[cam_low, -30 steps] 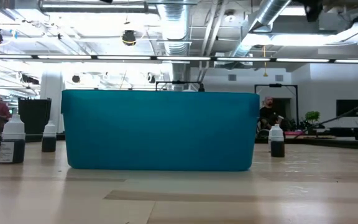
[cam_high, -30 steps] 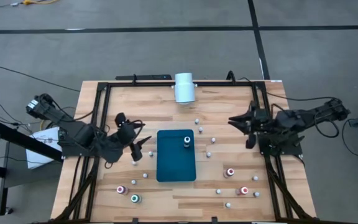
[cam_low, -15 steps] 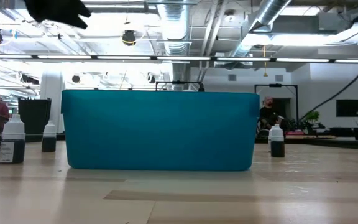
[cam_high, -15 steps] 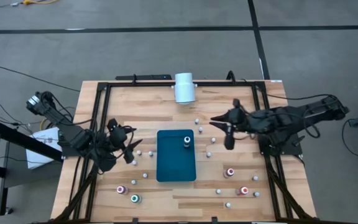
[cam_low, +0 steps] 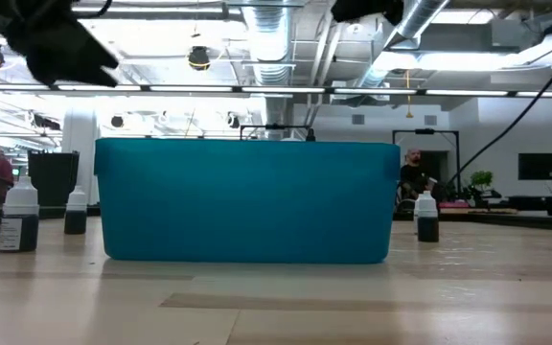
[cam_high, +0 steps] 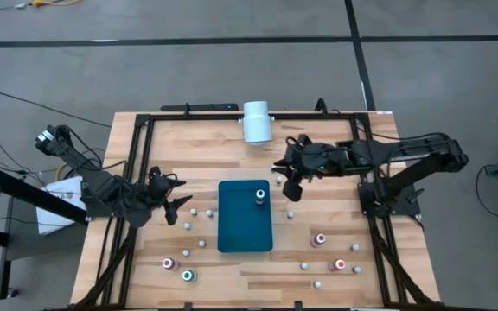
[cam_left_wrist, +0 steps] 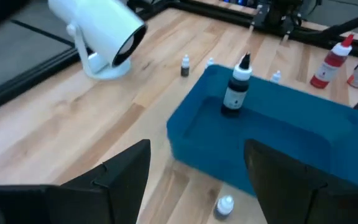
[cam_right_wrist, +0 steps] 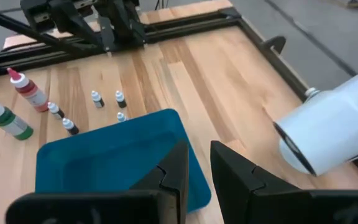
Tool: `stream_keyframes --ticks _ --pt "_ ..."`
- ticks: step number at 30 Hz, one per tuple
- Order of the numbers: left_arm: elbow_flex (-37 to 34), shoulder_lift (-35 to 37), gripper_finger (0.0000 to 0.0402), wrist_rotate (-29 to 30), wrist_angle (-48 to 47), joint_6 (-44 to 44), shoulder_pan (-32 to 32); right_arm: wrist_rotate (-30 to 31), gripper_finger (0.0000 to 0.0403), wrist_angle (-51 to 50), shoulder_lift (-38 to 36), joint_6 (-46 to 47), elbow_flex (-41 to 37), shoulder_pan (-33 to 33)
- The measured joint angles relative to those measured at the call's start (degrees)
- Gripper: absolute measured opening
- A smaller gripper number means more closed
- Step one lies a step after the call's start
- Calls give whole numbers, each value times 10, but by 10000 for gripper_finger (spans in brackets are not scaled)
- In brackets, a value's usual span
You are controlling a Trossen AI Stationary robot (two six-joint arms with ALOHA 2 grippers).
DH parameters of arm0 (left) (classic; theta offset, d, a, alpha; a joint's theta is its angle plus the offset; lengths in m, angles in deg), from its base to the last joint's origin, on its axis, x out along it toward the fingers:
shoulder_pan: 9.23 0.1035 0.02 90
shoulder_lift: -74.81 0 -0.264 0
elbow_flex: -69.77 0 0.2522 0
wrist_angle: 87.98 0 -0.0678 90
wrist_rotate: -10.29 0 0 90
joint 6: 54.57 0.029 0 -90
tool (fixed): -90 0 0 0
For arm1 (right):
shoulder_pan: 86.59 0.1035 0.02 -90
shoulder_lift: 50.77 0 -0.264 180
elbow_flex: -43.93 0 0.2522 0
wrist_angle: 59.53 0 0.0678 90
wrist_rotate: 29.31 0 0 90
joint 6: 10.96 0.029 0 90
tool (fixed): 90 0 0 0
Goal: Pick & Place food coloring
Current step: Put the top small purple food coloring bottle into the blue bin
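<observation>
Right end effector (cam_high: 289,184), closed and empty, has swung in beside the tray (cam_high: 245,229) holding one bottle (cam_high: 260,199), while the open left end effector (cam_high: 173,207) pulled back

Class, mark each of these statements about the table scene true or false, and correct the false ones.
1. One small bottle stands upright inside the teal tray. True.
2. The white cylinder lies inside the tray. False: it lies on the wood near the table's far edge, apart from the tray.
3. The left gripper has its jaws spread. True.
4. The right gripper hangs over the red-topped bottles. False: it hangs by the tray's far right corner, and those bottles sit nearer the front edge.
5. Every bottle is already in the tray. False: many small bottles, including a green-topped one, stand scattered on the table around it.
</observation>
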Motion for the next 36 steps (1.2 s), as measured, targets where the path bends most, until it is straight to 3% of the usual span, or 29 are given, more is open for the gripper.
stream_keyframes --ticks 10,14,24,36 --pt "-66 102 252 -20 12 12 14 -46 59 -41 44 0 9 -42" --pt "-99 134 252 -24 81 64 23 -51 59 -58 53 0 8 -56" --pt "-172 203 252 -157 221 167 100 -111 59 -99 69 56 9 -104" --pt "-182 213 252 -242 217 184 170 -137 77 -141 122 90 7 -135"
